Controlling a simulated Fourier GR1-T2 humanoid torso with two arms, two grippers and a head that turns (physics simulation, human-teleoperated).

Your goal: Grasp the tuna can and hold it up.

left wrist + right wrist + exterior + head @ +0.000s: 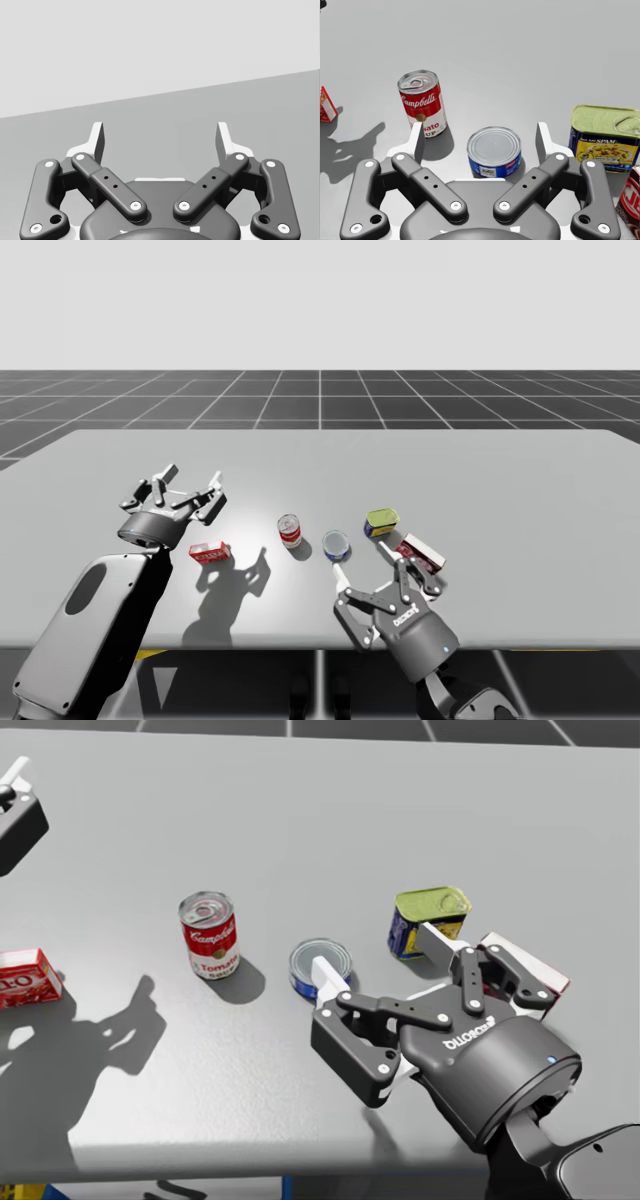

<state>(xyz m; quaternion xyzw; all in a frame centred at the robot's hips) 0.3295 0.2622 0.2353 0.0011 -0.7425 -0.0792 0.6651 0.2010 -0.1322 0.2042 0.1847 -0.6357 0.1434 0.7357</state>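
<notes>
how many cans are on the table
3: a tall red can at the left, a low blue can in the middle, a squarish blue can with a green top at the right.

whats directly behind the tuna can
Bare table lies directly behind the tuna can; the red soup can stands off to one side. In the head view, the right gripper covers its near side.

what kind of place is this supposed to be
Likely a simulated test bench: a plain grey table over a dark grid floor, set with groceries like a low blue tuna can and a red-and-white soup can.
</notes>
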